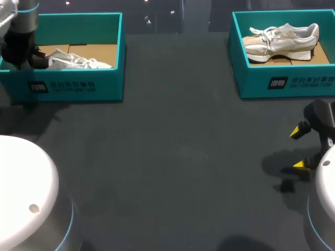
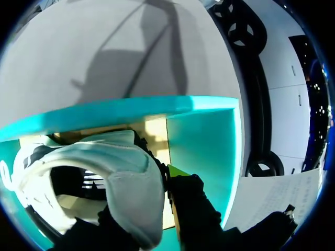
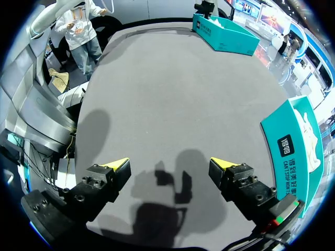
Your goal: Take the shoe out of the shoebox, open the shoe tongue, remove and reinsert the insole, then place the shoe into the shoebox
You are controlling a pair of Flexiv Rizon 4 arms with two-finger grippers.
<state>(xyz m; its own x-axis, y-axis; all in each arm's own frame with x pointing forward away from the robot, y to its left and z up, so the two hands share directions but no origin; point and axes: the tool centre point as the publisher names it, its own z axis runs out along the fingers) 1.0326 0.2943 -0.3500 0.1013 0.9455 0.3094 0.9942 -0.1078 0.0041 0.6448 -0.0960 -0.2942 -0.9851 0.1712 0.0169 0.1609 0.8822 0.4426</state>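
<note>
A white sneaker lies in the teal shoebox at the back left. My left gripper is down inside that box at the shoe's heel end. In the left wrist view the gripper is shut on the heel collar of the sneaker, one finger outside the heel and the other hidden by the shoe, with the box's teal wall just beside it. My right gripper hangs open over bare table at the right, nothing between its fingers.
A second teal shoebox at the back right holds a beige and white sneaker. From the right wrist that box is beside the gripper and the left box is far ahead. Dark tabletop lies between the boxes.
</note>
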